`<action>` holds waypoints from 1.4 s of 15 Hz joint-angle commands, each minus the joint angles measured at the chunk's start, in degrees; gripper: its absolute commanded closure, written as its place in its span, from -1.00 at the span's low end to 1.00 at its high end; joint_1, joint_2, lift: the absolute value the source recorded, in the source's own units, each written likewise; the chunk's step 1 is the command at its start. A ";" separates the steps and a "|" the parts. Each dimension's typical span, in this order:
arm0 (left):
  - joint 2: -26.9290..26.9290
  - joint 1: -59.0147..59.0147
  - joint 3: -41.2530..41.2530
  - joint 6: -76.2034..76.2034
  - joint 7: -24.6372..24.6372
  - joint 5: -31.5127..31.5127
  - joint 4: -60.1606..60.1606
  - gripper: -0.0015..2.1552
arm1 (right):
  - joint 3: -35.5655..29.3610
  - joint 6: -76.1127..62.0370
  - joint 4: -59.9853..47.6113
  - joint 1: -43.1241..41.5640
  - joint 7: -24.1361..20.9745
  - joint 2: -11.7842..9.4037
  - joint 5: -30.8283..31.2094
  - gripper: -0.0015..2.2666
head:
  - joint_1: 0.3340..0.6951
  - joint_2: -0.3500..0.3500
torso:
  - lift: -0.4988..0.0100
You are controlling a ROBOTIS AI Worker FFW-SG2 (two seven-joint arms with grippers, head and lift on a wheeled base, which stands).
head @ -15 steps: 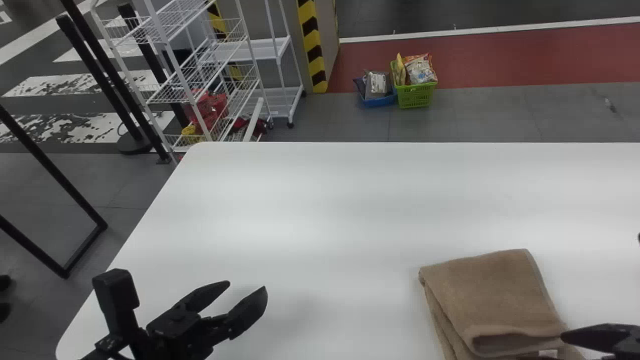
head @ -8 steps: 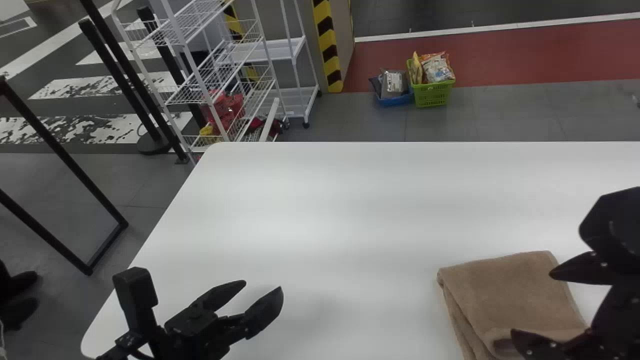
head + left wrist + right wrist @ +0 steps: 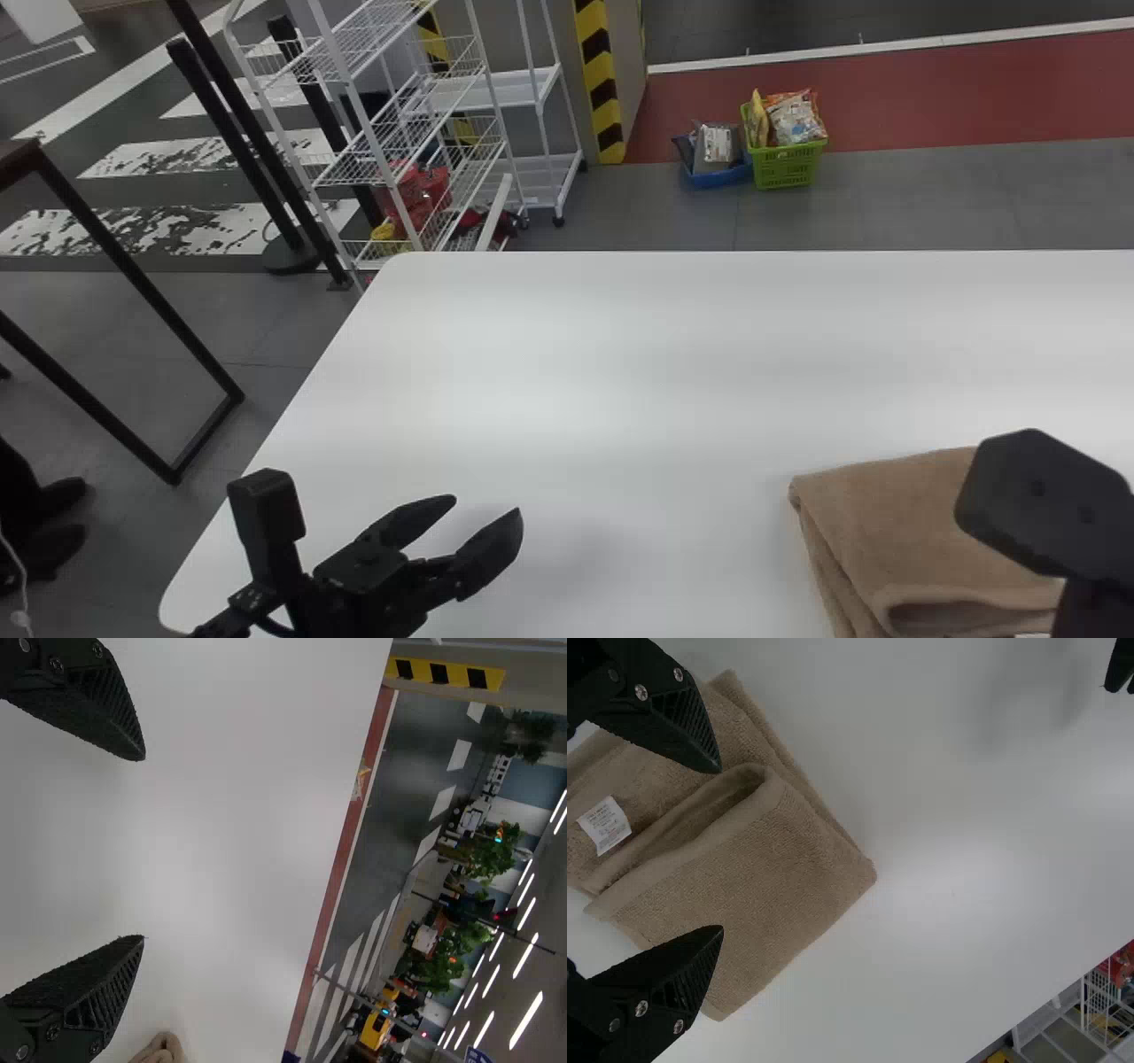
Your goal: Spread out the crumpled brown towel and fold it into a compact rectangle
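I have the brown towel (image 3: 886, 523) at the lower right of the head view, folded into a thick, layered stack on the white worktop (image 3: 620, 354). In the right wrist view my right pincer (image 3: 721, 850) is spread wide, nothing between its fingers; one fingertip overlaps the stack near the white care label (image 3: 604, 825), the other its lower part. I can't tell whether either touches cloth. My left pincer (image 3: 487, 507) is parked at the lower left of the head view, also wide and empty.

I'd expect this towel to be light, limp and grippy: the looped pile shouldn't slip, and I can't really break it. The trouble is layers. The top fold (image 3: 718, 815) gapes open at the middle left of the right wrist view, so a shallow bite there would probably peel one sheet and undo the shape. If I fold again, I'd take the full thickness at that edge, pinching deep; for mere tidying, I'd press down softly with closed fingers. I judge the job nearly finished.
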 commanded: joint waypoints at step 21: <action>-0.15 -0.18 0.13 -0.35 -0.04 -0.04 1.31 -0.92 | 0.49 -0.17 10.43 -3.84 0.28 -0.27 -0.06 -0.55 | 1.00 0.71 | 0.46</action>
